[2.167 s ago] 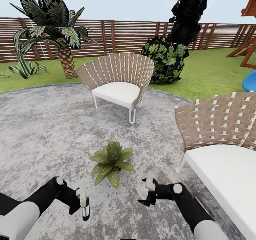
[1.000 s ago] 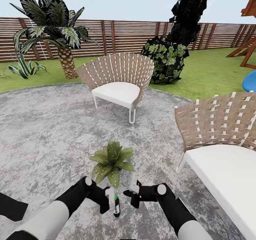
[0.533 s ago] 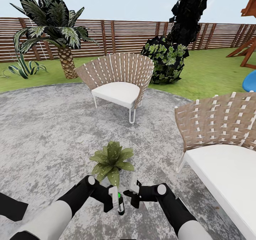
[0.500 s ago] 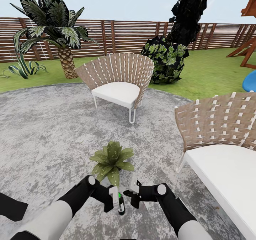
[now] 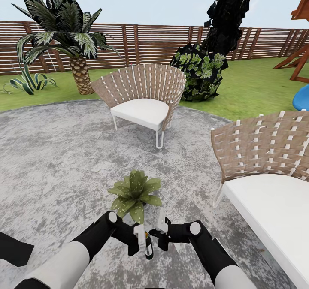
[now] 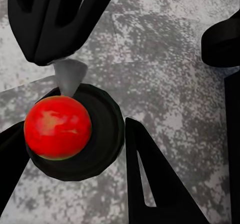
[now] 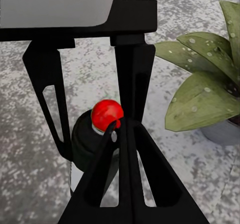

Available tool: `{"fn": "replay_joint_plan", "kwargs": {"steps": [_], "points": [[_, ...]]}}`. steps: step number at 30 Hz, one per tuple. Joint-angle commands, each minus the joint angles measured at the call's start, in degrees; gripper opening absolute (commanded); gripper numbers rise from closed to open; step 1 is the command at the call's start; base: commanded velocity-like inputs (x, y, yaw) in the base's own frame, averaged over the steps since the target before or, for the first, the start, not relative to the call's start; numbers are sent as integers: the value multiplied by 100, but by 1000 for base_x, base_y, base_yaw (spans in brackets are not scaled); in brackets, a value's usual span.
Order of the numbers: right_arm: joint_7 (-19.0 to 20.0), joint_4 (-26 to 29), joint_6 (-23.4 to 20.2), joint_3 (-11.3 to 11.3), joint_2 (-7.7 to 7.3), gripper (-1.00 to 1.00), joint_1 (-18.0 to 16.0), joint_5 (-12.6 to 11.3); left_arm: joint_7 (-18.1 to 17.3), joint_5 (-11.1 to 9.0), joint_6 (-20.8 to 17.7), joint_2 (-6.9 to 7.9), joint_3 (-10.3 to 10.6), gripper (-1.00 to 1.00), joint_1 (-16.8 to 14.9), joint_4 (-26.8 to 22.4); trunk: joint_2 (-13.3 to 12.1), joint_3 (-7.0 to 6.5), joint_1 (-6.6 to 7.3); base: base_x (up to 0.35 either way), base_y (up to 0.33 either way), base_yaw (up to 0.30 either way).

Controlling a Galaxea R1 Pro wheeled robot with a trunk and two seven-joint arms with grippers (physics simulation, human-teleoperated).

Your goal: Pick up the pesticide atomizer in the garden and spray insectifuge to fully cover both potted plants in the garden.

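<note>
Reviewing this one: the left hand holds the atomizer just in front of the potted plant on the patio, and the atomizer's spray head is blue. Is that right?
Not quite. The spray head is red, not blue, as the left wrist view shows. The rest stands: the left hand holds the atomizer just in front of the potted plant on the patio.

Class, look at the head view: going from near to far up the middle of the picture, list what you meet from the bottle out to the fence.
Pesticide atomizer → potted plant → bare patio → chair → lawn → fence.
</note>
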State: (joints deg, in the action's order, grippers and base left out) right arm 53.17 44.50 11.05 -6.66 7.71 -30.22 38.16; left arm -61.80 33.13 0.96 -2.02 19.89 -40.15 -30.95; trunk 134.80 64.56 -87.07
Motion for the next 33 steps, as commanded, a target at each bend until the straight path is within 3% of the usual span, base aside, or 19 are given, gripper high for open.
{"fn": "replay_joint_plan", "kwargs": {"steps": [1,8,10,13,16,18,19,22,23,25,27,28,30,31,32,33], "points": [[5,6,46,7,2,-100,-2,60,-16,28,10,-1,-5,-100,-2,-8,2,5,1,0,0,0],[0,6,49,7,2,-100,-2,60,-16,46,10,10,-35,-100,-2,33,2,5,1,0,0,0],[0,6,48,7,2,-100,-2,60,-16,78,10,81,-37,-100,1,69,2,5,1,0,0,0],[0,6,54,10,-4,-100,-2,67,-12,96,10,753,-29,-100,38,93,2,5,1,0,0,0],[0,1,54,20,-11,-100,-2,79,46,102,11,1152,-22,-100,127,102,2,5,1,0,0,0],[-13,-136,60,36,-36,-100,-2,85,330,98,17,1434,-27,-100,362,99,2,5,1,0,0,0],[-19,-241,62,48,-52,100,-2,85,439,94,17,1520,-28,-100,427,100,2,5,1,0,0,0],[-29,-488,70,65,-198,100,-2,79,571,89,15,1655,-29,-100,564,106,2,5,1,0,0,0],[-55,-781,82,76,-482,100,-2,71,1094,65,10,1719,-35,-100,635,429,2,5,1,0,0,0],[-375,-1166,94,79,-642,100,-2,71,1724,-46,6,1704,-124,-100,644,674,2,5,1,0,0,0],[-1351,-1634,113,77,-814,100,4,62,2234,-360,2,1664,-278,-100,647,854,2,5,1,0,0,0],[-2010,-1966,119,77,-857,100,6,43,2370,-678,1,1654,-356,-100,648,985,2,5,1,0,0,0],[-3297,-2712,192,77,-886,100,12,-241,2556,-1630,9,1649,-509,-100,648,1188,2,5,1,0,0,0],[-3895,-3118,306,77,-890,100,14,-555,2661,-2198,28,1652,-553,-100,650,1264,2,5,1,0,0,0],[-4607,-3669,581,77,-894,100,20,-1155,2910,-2992,268,1662,-585,-100,737,1406,2,5,1,0,0,0],[-4896,-3888,770,74,-894,100,22,-1457,3110,-3330,498,1665,-593,-100,812,1482,2,5,1,0,0,0]]}}
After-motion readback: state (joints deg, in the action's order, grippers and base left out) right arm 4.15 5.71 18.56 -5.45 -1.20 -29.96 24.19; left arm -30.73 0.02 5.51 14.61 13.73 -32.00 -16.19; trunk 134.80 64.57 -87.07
